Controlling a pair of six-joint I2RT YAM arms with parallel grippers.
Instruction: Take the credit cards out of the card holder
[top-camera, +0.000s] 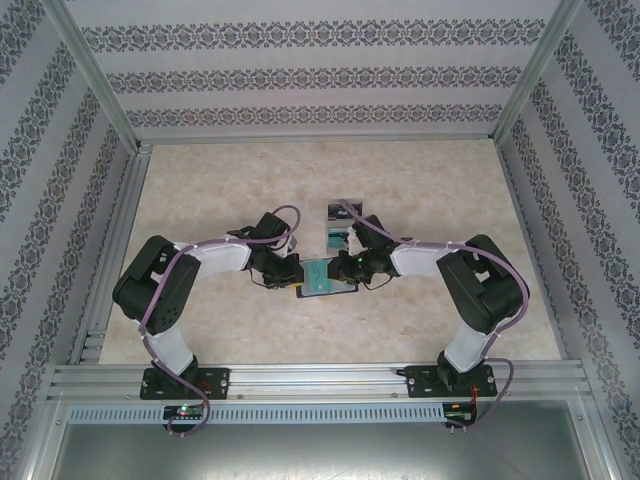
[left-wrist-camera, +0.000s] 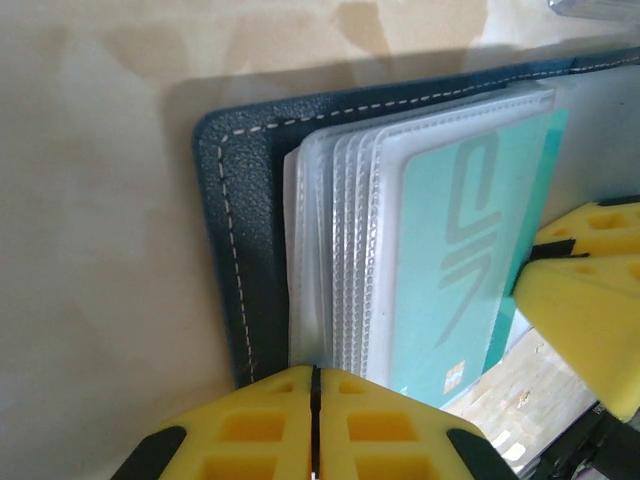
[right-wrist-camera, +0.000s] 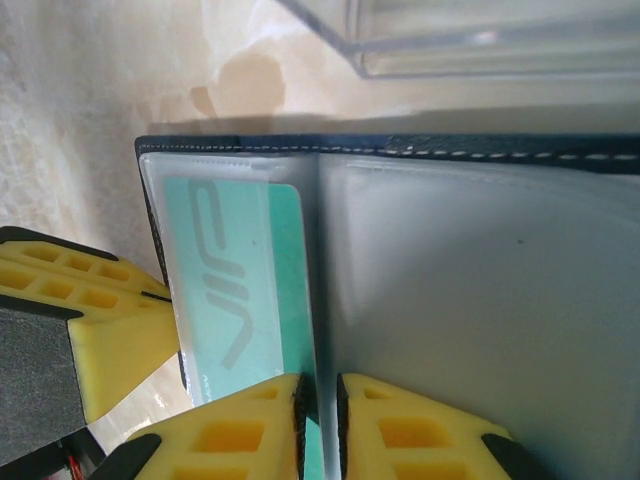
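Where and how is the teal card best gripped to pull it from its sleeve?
Probably the bare teal edge sticking past the clear sleeve, where the right gripper sits. The card is thin, its faces otherwise under plastic, so come in edge-on from that side, one finger on each face.

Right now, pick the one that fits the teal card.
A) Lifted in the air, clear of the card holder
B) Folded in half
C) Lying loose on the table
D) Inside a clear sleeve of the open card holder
D: in the left wrist view the teal card sits flat behind a clear plastic sleeve of the open card holder.
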